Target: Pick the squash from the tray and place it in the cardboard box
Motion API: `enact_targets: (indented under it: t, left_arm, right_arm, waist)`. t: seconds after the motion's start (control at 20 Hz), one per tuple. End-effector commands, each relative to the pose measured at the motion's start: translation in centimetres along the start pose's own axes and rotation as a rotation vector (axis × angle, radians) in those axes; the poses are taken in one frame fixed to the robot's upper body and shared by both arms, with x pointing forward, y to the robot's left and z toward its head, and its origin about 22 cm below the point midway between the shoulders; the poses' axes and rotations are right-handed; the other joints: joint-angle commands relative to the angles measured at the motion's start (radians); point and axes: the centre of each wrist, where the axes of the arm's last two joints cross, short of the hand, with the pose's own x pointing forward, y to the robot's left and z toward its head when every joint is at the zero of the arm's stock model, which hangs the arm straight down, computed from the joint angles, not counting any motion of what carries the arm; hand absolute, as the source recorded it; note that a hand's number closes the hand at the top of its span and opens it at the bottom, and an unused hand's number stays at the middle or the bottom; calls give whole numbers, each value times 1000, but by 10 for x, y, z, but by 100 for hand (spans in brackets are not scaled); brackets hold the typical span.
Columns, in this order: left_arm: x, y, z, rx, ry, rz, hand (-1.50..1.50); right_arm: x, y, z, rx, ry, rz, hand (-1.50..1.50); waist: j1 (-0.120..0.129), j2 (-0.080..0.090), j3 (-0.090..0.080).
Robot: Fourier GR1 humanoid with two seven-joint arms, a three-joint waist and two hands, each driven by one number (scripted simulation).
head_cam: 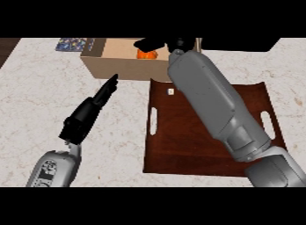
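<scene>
squash (146,54) sits in the box (117,68) at 12 o'clock, just under the right hand (154,44); cannot tell whether that hand grips it or not; left hand (90,110) at 8 o'clock, raised, closed, idle; tray (181,132) at 4 o'clock; risk: if the right hand pulls away while clasped, the squash comes back out over the box wall.

The orange squash (146,54) sits inside the open tan cardboard box (117,68), toward its right side, its top hidden under my right hand (154,43). The dark brown tray (181,132), with slot handles at its sides, lies flat on the desk (26,96) just in front of the box.
</scene>
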Motion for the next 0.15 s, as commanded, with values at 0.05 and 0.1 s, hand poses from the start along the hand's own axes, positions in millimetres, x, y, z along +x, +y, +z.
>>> enact_targets:
  t: [0.05,0.1]
  left_arm:
    - [-10,16,9,45,26,2,0]
    - [-15,12,15,19,5,-5,0]
  right_arm:
    - [-15,-31,-10,-113,-12,-275,-150]
    - [-14,-22,-6,-135,2,-288,-150]
  waist:
    - [-33,-8,1]
    - [-23,-8,0]
